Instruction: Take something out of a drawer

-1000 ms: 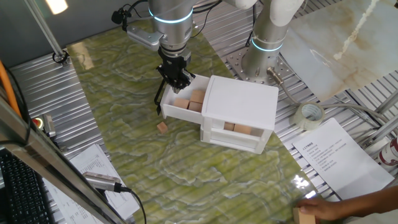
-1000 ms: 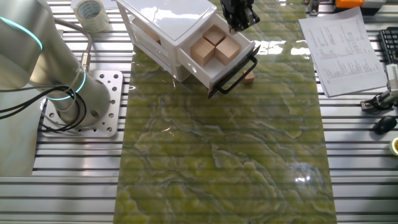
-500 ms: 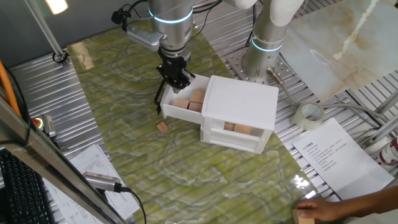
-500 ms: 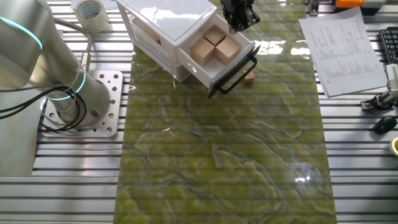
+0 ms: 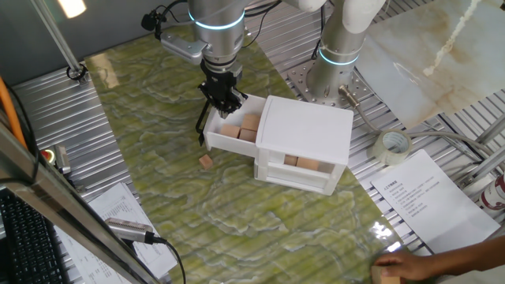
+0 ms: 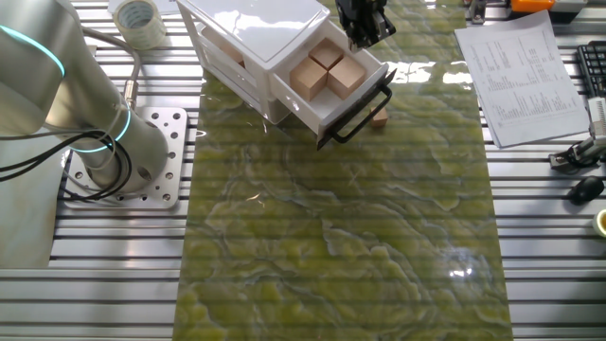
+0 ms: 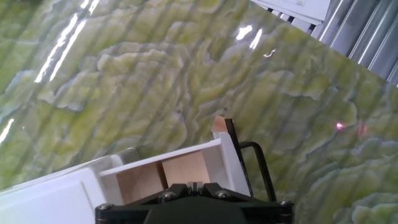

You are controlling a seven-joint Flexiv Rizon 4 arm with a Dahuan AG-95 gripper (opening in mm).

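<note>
The white cabinet (image 5: 304,126) stands on the green marbled mat, its top drawer (image 5: 225,144) pulled out by the black bar handle (image 6: 360,118). Three light-brown wooden cubes (image 5: 241,128) lie in the drawer; they also show in the other fixed view (image 6: 327,71) and the hand view (image 7: 183,169). Another cube (image 5: 206,161) lies on the mat just past the handle, also in the hand view (image 7: 219,124). My gripper (image 5: 225,101) hovers over the drawer's far corner, jaws together, nothing visible between them; it also shows in the other fixed view (image 6: 365,33) and the hand view (image 7: 194,185).
The upper side opening of the cabinet shows more cubes (image 5: 300,163). A tape roll (image 5: 392,144) and printed papers (image 5: 430,197) lie right of the cabinet. A person's hand (image 5: 410,264) with a cube is at the bottom right. The arm's base (image 6: 104,142) stands behind the cabinet.
</note>
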